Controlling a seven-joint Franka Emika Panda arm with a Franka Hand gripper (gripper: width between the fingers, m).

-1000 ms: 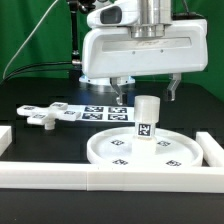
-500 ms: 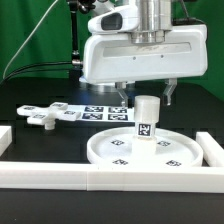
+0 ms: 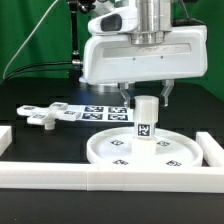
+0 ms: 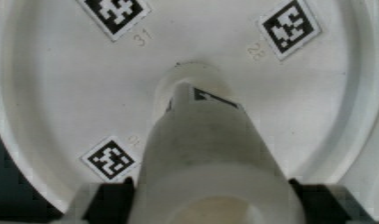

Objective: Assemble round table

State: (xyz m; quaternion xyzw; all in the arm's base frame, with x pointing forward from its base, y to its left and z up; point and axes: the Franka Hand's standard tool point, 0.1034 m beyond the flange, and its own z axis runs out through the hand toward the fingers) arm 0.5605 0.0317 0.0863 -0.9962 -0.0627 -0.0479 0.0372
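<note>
Claw (image 3: 145,95) closed above disc (image 3: 100,152) centre, jaws gripping top of leg (image 3: 146,120). Leg upright on middle of disc; seated or loose, cannot tell. Keep leg centred between fingers (image 3: 122,92) as wrist view shows it so leg not tipped. Marker board (image 3: 92,109) just behind disc. Foot piece (image 3: 42,117) well apart from disc, toward exterior view's left.
</note>
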